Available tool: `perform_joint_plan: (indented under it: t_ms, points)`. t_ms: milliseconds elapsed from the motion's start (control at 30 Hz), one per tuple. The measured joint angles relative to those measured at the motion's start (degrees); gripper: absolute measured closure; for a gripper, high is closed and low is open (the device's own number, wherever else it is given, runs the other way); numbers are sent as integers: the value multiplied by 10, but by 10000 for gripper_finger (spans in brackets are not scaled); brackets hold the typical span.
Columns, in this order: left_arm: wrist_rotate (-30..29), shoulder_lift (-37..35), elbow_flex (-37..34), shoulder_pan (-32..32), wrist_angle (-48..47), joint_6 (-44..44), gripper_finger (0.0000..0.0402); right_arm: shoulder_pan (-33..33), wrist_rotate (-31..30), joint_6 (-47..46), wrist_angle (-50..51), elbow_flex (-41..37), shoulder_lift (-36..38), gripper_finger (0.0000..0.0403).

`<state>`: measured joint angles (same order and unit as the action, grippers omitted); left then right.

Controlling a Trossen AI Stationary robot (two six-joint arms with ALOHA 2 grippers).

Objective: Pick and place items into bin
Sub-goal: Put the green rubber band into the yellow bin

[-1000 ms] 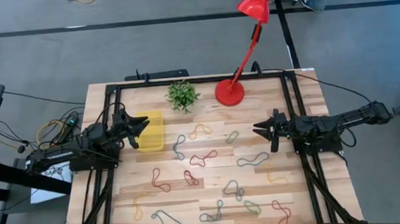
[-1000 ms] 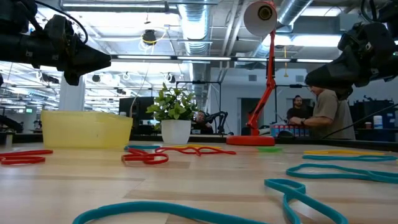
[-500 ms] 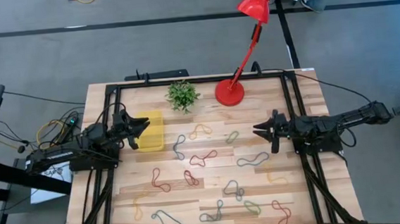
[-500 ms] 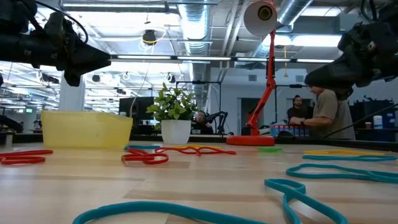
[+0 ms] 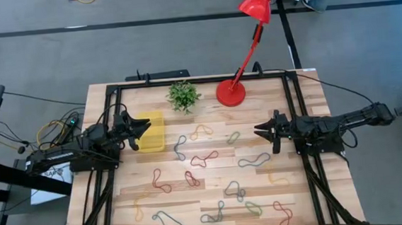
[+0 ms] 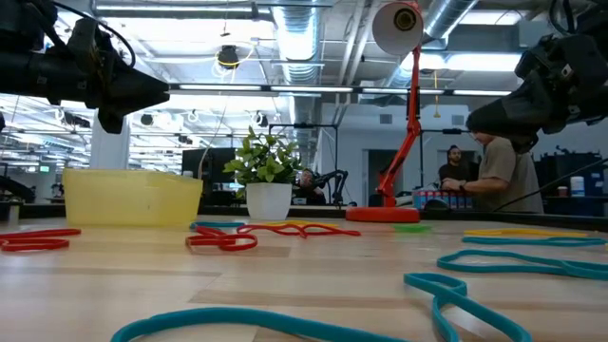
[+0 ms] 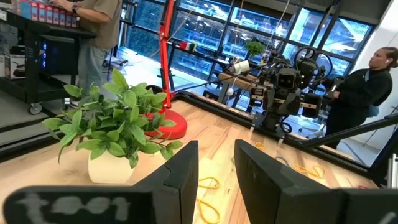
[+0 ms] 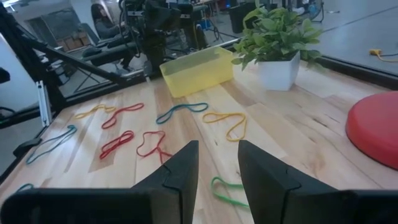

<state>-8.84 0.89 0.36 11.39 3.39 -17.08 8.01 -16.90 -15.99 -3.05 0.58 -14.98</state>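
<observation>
the worktop (image 5: 143, 191) is pale wood with a black frame around it. both arms hang above it, one at each side, and they point toward each other.

the red lamp (image 5: 231, 93) stands at the far edge, in front and to the side of both fingers, and its head leans out past the worktop. beside the lamp base is a small plant (image 5: 183, 95) in a white pot.

the left fingers (image 5: 140, 129) hover over the yellow bin (image 5: 154, 137), at the side of it that is near the left arm. they are apart, with a narrow gap, and hold nothing. the bin looks empty in the low view, but i cannot see its floor well.

the right fingers (image 5: 260, 130) hover over the worktop, well apart from the bin. they are also a little apart and empty.

the bands (image 5: 204, 158) lie loose on the worktop between the two fingers and nearer the front edge, all outside the bin. a green band (image 5: 232, 136) and a blue one (image 5: 253, 160) are the nearest to the right fingers. a blue band (image 5: 180, 147) lies just beside the bin, near the left fingers.

people stand in the room behind the worktop.
</observation>
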Motion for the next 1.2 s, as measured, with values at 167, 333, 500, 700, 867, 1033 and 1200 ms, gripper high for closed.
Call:
perform_joint_plan:
  t_ms: [167,333,500,700,867,1033,1200]
  points:
    - [0,0,0,0,0,-5,308,0,-1,0,0,0,0,295]
    - [0,0,0,0,0,-4,308,0,-1,16,0,0,0,295]
    - [-1,0,0,0,0,-5,308,0,-1,25,0,0,0,295]
    - [-6,0,0,0,1,-1,308,0,-1,25,0,0,0,295]
    - [-7,1,0,0,1,-5,308,0,-4,35,-3,0,0,295]
    - [6,1,0,0,4,-11,308,0,-33,44,-6,0,0,295]
    - [6,1,0,0,26,-35,308,0,-57,45,-10,0,0,295]
